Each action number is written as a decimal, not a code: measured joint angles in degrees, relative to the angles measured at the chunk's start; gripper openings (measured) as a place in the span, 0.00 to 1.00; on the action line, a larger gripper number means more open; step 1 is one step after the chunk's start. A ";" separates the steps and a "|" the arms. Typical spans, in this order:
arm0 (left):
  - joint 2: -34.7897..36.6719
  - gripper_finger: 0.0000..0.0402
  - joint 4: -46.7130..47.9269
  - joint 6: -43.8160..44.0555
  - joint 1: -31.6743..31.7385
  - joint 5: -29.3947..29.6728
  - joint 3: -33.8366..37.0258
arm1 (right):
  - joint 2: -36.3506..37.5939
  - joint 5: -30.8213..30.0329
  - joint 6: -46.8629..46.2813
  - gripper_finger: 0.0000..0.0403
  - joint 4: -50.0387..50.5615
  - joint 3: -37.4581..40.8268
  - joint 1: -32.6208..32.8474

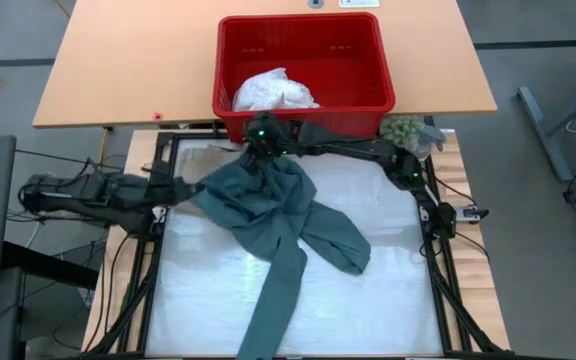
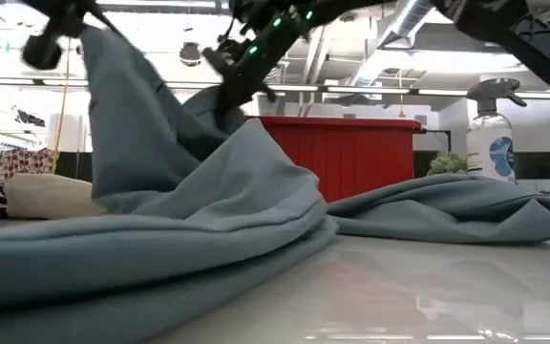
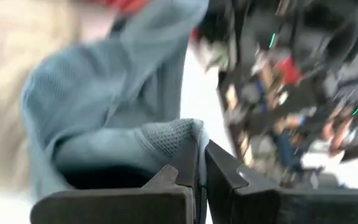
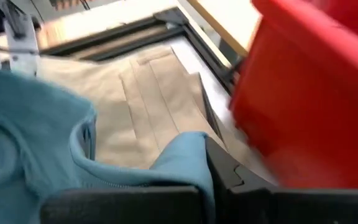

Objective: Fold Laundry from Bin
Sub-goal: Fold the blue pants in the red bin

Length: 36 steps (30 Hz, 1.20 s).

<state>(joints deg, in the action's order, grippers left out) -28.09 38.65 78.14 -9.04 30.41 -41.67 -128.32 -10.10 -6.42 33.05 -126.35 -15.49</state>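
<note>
Teal trousers lie spread over the middle of the white worktop (image 1: pixel 388 290), with one long leg running down to the near edge and another bent toward the right side. Both arms hold them up by their top part, near the far edge of the worktop.

The left end effector (image 1: pixel 190 190) comes in from the left edge. Its fingers (image 3: pixel 185 168) are closed on a fold of the teal trousers, and the cloth sits pinched between them in the left wrist view.

The right end effector (image 1: pixel 261 140) reaches across from the right side and sits just in front of the bin (image 1: pixel 303 35). It is closed on the teal trousers too, with the cloth bunched at its fingers (image 4: pixel 219 165).

The red bin stands on the wooden table past the far edge of the worktop. A white cloth (image 1: pixel 273 92) lies crumpled inside it, at its left side.

A beige cloth (image 4: pixel 148 106) lies flat under the lifted trousers, close to the bin. In the low view the trousers rise like a tent on the left and the bin shows behind it.
</note>
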 joint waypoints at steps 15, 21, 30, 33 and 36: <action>-3.61 0.01 22.32 16.02 -17.70 -19.46 0.00 | -3.14 1.25 6.70 0.14 -22.67 -0.01 -3.05; -5.64 0.01 23.96 17.11 -23.27 -23.26 0.00 | -2.88 8.55 0.98 0.27 -20.83 -4.45 -6.07; -7.57 0.01 23.79 19.54 -27.52 -22.36 0.00 | -2.88 24.27 -1.62 0.61 -18.80 -5.37 -9.21; -7.48 0.01 22.94 19.61 -28.66 -22.26 0.00 | -2.88 29.63 -1.77 0.66 -18.38 -5.37 -10.33; -7.40 0.01 21.70 17.55 -29.39 -18.87 0.00 | -2.88 30.98 -3.05 0.67 -16.77 -5.39 -10.94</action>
<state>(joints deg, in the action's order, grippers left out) -35.48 60.34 95.69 -38.42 11.54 -41.67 -131.20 20.89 -9.47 16.28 -131.74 -26.43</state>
